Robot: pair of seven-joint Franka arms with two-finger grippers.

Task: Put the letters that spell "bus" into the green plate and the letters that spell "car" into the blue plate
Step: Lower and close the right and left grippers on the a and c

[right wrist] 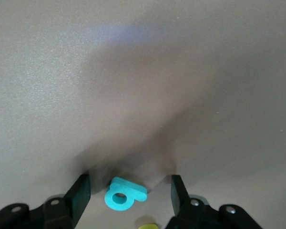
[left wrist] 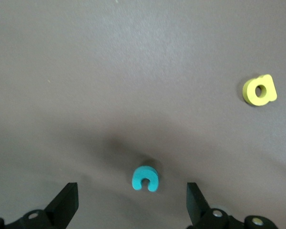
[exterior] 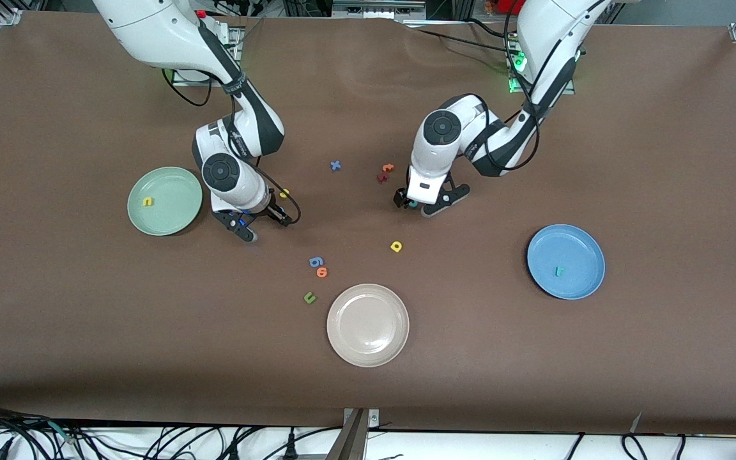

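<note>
Everywhere brown cloth table (exterior: 630, 358), cables (exterior: 151, 441) along its edge; left jaws gape, right jaws straddle teal b (right wrist: 124, 195).

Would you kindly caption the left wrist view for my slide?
Left pincer open around the teal c on the brown table, yellow a lying apart.
</note>
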